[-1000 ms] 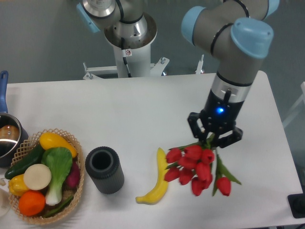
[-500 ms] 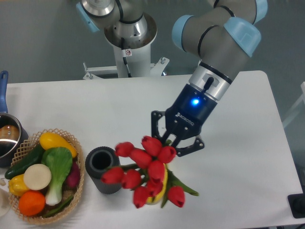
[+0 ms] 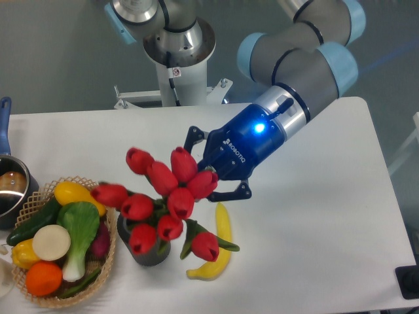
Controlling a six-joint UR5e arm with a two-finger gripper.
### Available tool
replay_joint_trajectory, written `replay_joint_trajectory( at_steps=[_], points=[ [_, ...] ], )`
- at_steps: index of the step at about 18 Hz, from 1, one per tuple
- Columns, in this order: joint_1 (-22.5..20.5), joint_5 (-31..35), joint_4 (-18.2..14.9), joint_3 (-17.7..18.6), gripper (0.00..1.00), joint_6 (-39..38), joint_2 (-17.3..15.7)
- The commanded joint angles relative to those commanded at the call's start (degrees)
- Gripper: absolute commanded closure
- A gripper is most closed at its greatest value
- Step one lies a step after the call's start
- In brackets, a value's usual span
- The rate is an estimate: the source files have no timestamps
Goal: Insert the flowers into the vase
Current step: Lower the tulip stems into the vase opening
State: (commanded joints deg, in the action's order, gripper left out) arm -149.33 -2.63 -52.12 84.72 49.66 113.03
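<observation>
Now over the vase [image 3: 145, 251]: the gripper [image 3: 208, 174], fingers pinched on the stems, holds the flowers [image 3: 169, 197] tilted above the table [image 3: 314, 229], red buds fanned out across the dark cylinder so that only its lower side and left edge show. Whether the stems reach into the hole cannot be told. Just left, a wicker basket [image 3: 105, 255] of vegetables sits close against the vase, one bud hanging over its rim. A banana [image 3: 220, 248] lies just right of the vase, partly under a low bud and leaf. A pot [image 3: 9, 190] with a blue handle stands at the far left edge. Half a second earlier the bunch hung lower and further right, over the banana, with the vase's hole open to view; the arm has since swung left.
</observation>
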Motion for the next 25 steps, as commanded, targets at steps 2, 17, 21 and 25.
replay_joint_trajectory(
  at_steps=[2, 17, 21, 25],
  points=[
    [0.00, -2.63, 0.00, 1.14, 0.95, 1.05, 0.00],
    [2.11, -3.00, 2.37, 8.26, 0.91, 8.78, 0.61],
    [2.11, -2.73, 2.46, 11.16, 0.89, 12.82, 1.32],
    [2.11, -2.64, 2.90, 14.32, 0.87, 15.55, 1.32]
  ],
)
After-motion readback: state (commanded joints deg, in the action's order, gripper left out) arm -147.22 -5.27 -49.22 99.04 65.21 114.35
